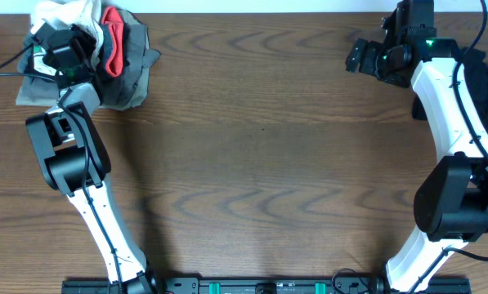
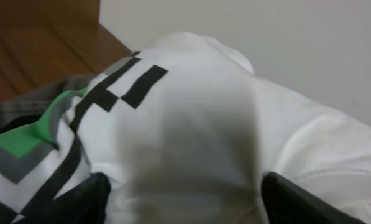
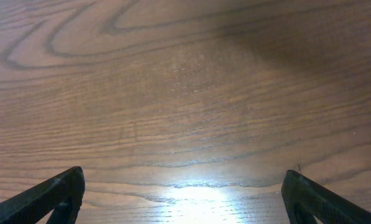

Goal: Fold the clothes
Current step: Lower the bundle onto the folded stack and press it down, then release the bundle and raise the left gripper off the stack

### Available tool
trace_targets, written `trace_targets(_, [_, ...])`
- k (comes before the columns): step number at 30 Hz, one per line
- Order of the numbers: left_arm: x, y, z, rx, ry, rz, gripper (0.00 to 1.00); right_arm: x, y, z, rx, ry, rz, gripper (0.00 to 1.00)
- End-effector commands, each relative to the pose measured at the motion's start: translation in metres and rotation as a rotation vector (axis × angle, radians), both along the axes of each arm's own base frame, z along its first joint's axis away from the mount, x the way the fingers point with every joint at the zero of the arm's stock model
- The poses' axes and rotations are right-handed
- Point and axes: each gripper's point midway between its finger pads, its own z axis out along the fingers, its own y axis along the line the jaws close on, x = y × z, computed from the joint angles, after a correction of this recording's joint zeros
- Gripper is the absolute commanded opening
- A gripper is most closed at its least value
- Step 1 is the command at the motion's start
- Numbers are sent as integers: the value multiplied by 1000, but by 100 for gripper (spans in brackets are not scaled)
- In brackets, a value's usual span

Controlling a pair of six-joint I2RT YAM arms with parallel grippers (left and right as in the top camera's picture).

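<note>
Two tools gape empty: left tool (image 2: 185, 180) straddling the white T-shirt (image 2: 197, 106), right tool (image 3: 184, 174) well apart.

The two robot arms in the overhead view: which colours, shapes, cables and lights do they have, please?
Both the left arm and the right arm have smooth white link covers between bulky, rounded black joint housings. Thin black cables run along them, and small green lights glow near each wrist. The left gripper and the right gripper have black, wedge-shaped fingers.
</note>
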Motion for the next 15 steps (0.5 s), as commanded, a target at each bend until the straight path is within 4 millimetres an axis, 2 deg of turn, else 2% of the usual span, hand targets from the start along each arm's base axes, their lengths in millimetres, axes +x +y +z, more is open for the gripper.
trace_targets(1, [10, -38, -22, 49, 83, -125, 94, 0, 4, 5, -15, -19, 18, 99])
trace_targets(2, [12, -41, -12, 69, 80, -135, 98, 1, 4, 6, -14, -24, 18, 99])
trace_targets(4, [13, -46, 11, 79, 64, -144, 98, 6, 7, 9, -9, -50, 37, 99])
trace_targets(8, [6, -57, 80, 96, 29, -157, 98, 18, 11, 20, -15, -118, 88, 99])
trace_targets(12, [-20, -64, 155, 99, 18, -157, 98, 33, 11, 39, -44, -207, 124, 99])
trace_targets(15, [-46, -71, 197, 94, 33, -157, 98, 43, 10, 54, -66, -277, 143, 99])
